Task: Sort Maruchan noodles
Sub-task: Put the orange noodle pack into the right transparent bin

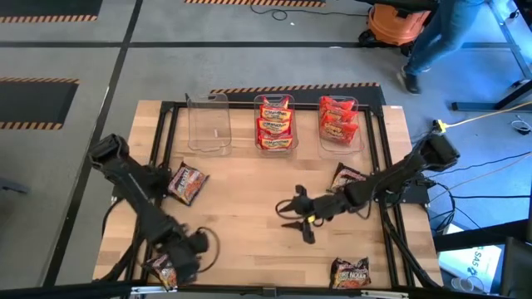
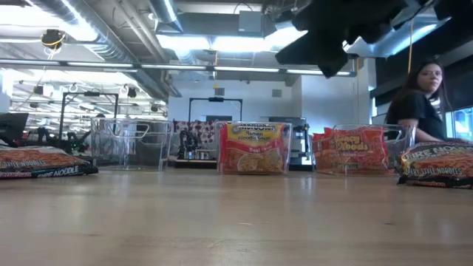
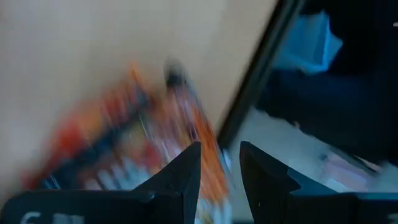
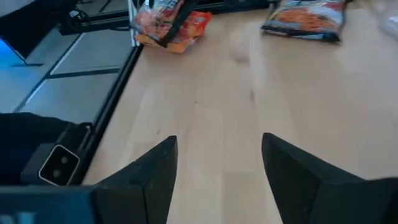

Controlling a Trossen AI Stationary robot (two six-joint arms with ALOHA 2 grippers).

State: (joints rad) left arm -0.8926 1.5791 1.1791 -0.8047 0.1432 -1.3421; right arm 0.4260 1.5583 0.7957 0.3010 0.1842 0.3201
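Four dark brown-black noodle packets lie outside the bins. One is at left, one at right, one near the front edge, and one at the near left corner, where my left gripper is above it. The middle bin holds orange-yellow packets and the right bin holds red ones. My right gripper hovers open over the bare table centre, touching nothing. My left gripper moves above the dark packet with nothing between its two fingers. In the left wrist view one finger hides part of the packet. The blurred wrist view does not show whether the packet rests on the table.
An empty clear bin stands left of the two filled ones along the far edge. A black frame rail borders the tabletop. A person walks past beyond the far right corner and also shows in the low view.
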